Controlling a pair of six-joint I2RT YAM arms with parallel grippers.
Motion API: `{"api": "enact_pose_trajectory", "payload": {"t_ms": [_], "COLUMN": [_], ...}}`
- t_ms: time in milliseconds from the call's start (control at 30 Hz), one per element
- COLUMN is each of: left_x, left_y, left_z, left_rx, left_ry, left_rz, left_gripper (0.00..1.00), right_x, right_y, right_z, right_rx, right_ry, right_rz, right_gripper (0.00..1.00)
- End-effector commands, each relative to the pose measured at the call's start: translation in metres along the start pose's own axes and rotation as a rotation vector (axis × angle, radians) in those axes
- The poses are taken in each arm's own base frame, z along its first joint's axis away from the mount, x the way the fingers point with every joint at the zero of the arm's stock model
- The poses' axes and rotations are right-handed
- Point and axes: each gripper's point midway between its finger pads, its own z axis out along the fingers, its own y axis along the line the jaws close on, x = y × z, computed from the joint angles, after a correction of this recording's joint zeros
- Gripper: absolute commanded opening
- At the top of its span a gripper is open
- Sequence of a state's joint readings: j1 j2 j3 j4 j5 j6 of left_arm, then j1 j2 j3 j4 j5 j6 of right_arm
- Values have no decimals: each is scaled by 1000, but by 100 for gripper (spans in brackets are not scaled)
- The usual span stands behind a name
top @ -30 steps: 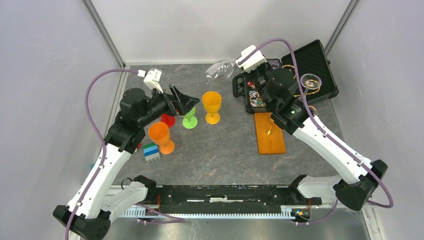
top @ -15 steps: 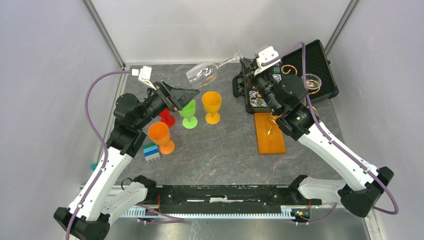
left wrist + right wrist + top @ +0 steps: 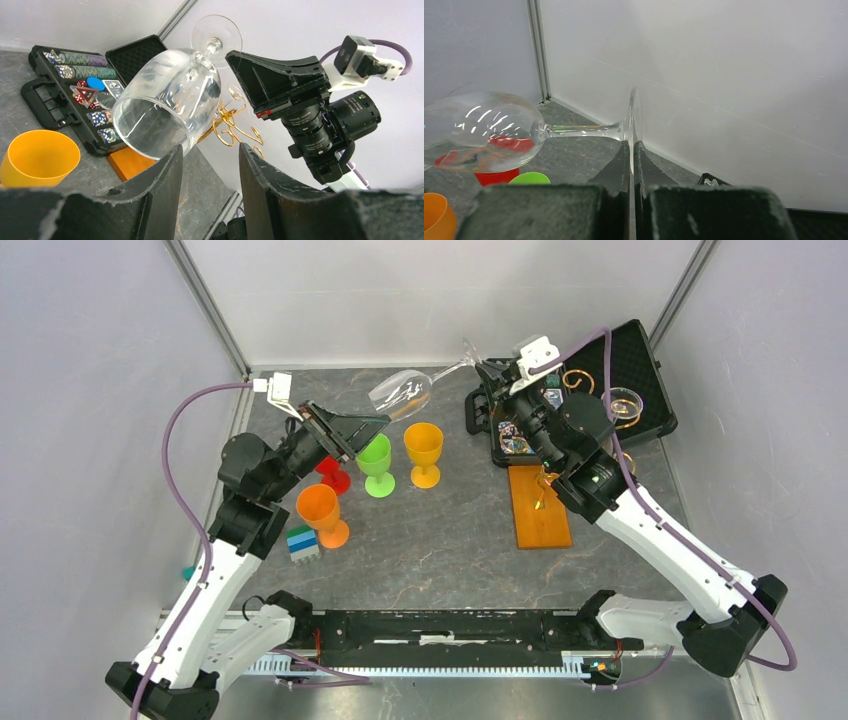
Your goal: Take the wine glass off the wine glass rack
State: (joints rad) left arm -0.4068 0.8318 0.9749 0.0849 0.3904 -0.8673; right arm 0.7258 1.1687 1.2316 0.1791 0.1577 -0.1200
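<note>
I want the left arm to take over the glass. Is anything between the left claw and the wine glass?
Nothing visible. The wine glass hangs in mid-air, its foot pinched by the right claw, and its bowl lies just ahead of the open left claw. The green cup stands below, not between.

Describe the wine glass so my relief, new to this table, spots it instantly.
Find the open black case at the table's far right. At its left edge, the right gripper pinches the foot of the wine glass, held sideways aloft. Unlike the green goblet and yellow goblet below, it is clear.
</note>
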Motion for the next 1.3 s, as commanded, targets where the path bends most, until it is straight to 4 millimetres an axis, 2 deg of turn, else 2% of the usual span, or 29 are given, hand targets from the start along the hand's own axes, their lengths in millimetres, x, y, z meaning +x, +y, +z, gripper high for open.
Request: {"api": "enact_pose_trajectory", "payload": {"t_ms": [0,233,367,600,833,1033,1167,1267], "left_x": [-11,-13,-13,-4,8,19,20,20], "left_y": [-10,-13,-14,-11,-11,2,-3,-13], "left_z": [5,10,9,4,-1,-6,-5,-5], "left_rx": [39,67,62,36,45,-8,17,54], "left_ry": [-36,-32,-24,45,141,229,239,239], "left_rz": [-14,-11,27,125,205,266,254,213], "left_gripper": [49,40,41,61,67,76,76,68], "right_x": [-43,-29,-25,-25,-27,-28,-28,-24], "right_y": [6,23,26,23,27,25,32,31], "right_z": [-9,-9,-10,-14,-18,-28,-30,-28], "right_rx": [-42,-122,-135,-122,-148,-150,-181,-168], "right_ry": [-139,-107,-94,-94,-100,-98,-98,-91], "right_rz": [78,110,112,116,126,125,149,161], "right_gripper": [0,0,0,0,0,0,0,0]}}
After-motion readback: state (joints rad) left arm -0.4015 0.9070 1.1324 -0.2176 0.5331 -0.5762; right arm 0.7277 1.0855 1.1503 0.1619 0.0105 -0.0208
